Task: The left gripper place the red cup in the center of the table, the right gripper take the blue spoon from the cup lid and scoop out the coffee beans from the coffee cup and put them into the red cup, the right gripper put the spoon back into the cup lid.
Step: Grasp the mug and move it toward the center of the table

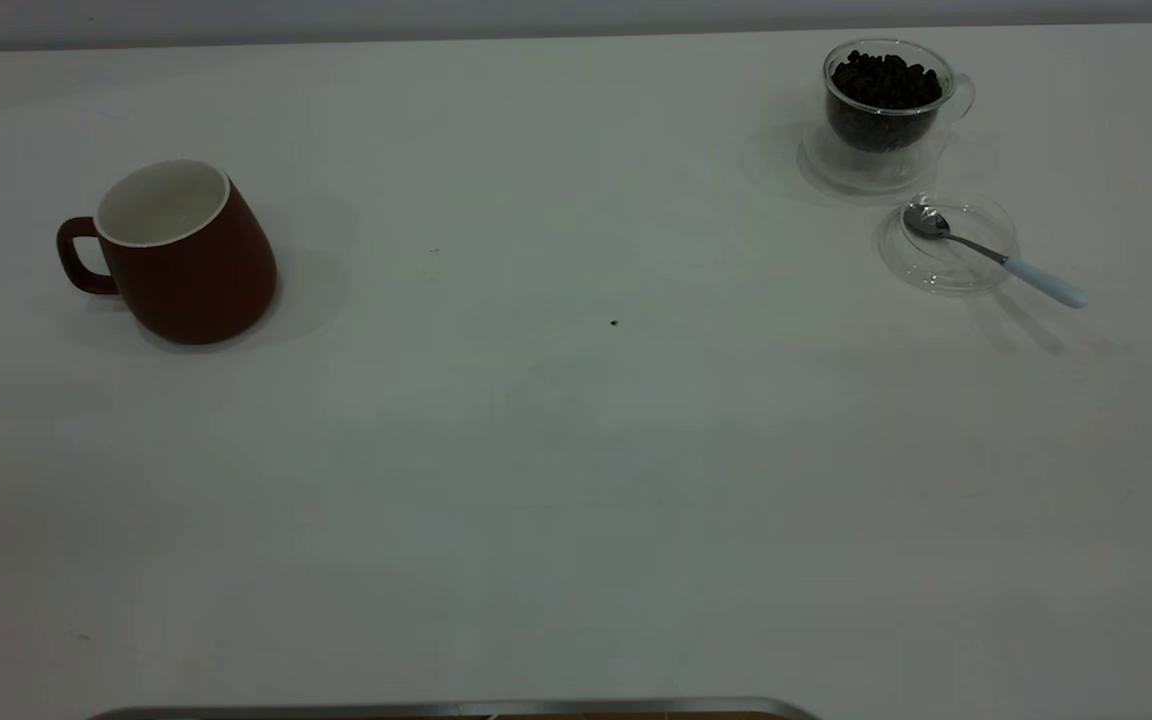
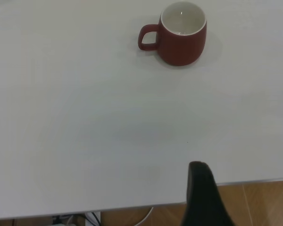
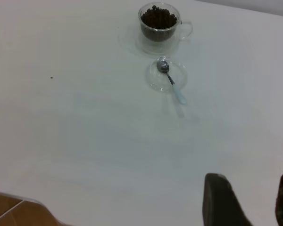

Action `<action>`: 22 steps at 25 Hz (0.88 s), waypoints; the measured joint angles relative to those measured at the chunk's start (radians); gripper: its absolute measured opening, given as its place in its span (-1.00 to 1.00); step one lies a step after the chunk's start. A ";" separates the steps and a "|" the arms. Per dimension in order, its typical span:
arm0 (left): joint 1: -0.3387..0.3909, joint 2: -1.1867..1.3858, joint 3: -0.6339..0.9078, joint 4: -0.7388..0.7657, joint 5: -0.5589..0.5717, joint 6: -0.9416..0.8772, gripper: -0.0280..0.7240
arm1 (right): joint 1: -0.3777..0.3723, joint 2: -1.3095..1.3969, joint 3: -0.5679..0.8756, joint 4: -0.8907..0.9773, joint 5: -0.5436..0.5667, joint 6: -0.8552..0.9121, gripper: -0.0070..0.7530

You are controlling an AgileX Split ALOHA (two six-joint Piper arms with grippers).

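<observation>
Here, at the outset, the red cup stands upright at the left side of the white table, handle turned outward, well apart from the tiny dark speck near the middle. Across the table, the coffee cup holds its heap of coffee beans, and just beside it the blue spoon lies with its bowl in the cup lid, handle overhanging the rim. Neither arm appears in the exterior view. The left gripper hangs back near the table edge, only one dark finger showing, though it is spread wide. The right gripper waits likewise, its two fingers parted with nothing between them. The first step looks untouched: the left gripper would likely do best to grasp the mug's rim or handle squarely, lift it level and set it near the speck.
</observation>
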 joint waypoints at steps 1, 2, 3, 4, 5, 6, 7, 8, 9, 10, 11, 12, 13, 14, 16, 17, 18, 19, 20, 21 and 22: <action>0.000 0.000 0.000 0.000 0.000 0.000 0.45 | 0.000 0.000 0.000 0.000 0.000 0.000 -0.13; 0.000 0.000 0.000 0.000 0.000 0.000 0.45 | 0.000 0.000 0.000 0.000 0.000 0.000 -0.13; 0.000 0.000 0.000 0.000 0.000 0.000 0.45 | 0.000 0.000 0.000 0.000 0.000 0.000 -0.13; 0.000 0.000 0.000 0.000 0.000 0.000 0.45 | 0.000 0.000 0.000 0.000 0.000 0.000 -0.13; 0.000 0.000 0.000 0.000 0.000 0.000 0.45 | 0.000 0.000 0.000 0.000 0.000 0.000 -0.13; 0.000 0.000 0.000 0.000 0.000 0.001 0.45 | 0.000 0.000 0.000 0.000 0.000 0.000 -0.13; 0.000 0.000 0.000 0.000 0.000 0.001 0.45 | 0.000 0.000 0.000 0.000 0.000 0.000 -0.13; 0.000 0.000 0.000 0.000 0.000 0.001 0.45 | 0.000 0.000 0.000 0.000 0.000 0.000 -0.13; 0.000 0.000 0.000 0.000 0.000 0.001 0.45 | 0.000 0.000 0.000 0.000 0.000 0.000 -0.13; 0.000 0.000 0.000 0.000 0.000 0.001 0.45 | 0.000 0.000 0.000 0.000 0.000 0.000 -0.13; 0.000 0.000 0.000 0.000 0.000 0.000 0.45 | 0.000 0.000 0.000 0.000 0.000 0.000 -0.13; 0.000 0.000 0.000 0.000 0.000 0.000 0.45 | 0.000 0.000 0.000 0.000 0.000 0.000 -0.13; 0.000 0.000 0.000 -0.002 0.000 0.000 0.45 | 0.000 0.000 0.000 0.000 0.000 0.000 -0.13; 0.000 0.000 0.000 -0.004 0.000 0.000 0.45 | 0.000 0.000 0.000 0.000 0.000 0.000 -0.13; 0.000 0.000 0.000 -0.004 0.000 0.000 0.45 | 0.000 0.000 0.000 0.000 0.000 0.000 -0.13; 0.000 0.000 0.000 -0.005 0.000 0.000 0.45 | 0.000 0.000 0.000 0.000 0.000 0.001 -0.13; 0.000 0.000 0.000 -0.005 0.000 0.000 0.45 | 0.000 0.000 0.000 -0.001 0.000 0.005 -0.13; 0.000 0.000 0.000 -0.007 0.000 0.000 0.45 | 0.000 0.000 0.000 -0.002 0.000 0.009 -0.13; 0.000 0.000 0.000 -0.009 -0.001 0.000 0.45 | 0.000 0.000 0.000 -0.002 0.000 0.012 -0.14; 0.000 0.004 -0.003 -0.009 -0.004 0.000 0.45 | 0.000 0.000 0.000 -0.002 0.000 0.012 -0.15; 0.000 0.016 -0.011 -0.008 -0.011 0.000 0.45 | 0.000 0.000 0.000 -0.002 0.000 0.012 -0.17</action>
